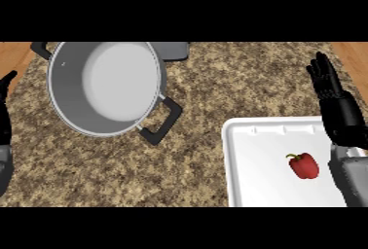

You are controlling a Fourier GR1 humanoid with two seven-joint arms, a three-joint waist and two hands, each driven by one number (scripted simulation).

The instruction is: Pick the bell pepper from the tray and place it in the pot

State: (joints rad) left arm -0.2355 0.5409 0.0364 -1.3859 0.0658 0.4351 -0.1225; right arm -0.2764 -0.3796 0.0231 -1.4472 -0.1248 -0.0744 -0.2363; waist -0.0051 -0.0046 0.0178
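We see a small red bell pepper (304, 165) lying on the white rectangular tray (248, 160), apart from the grey steel pot (72, 112); right hand (334, 104) fingers straight, left hand (6, 112) we cannot tell.

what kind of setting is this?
Likely a kitchen counter: speckled stone countertop, a steel pot with black handles, and a white tray holding a red bell pepper.

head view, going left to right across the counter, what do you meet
left hand → pot → tray → bell pepper → right hand
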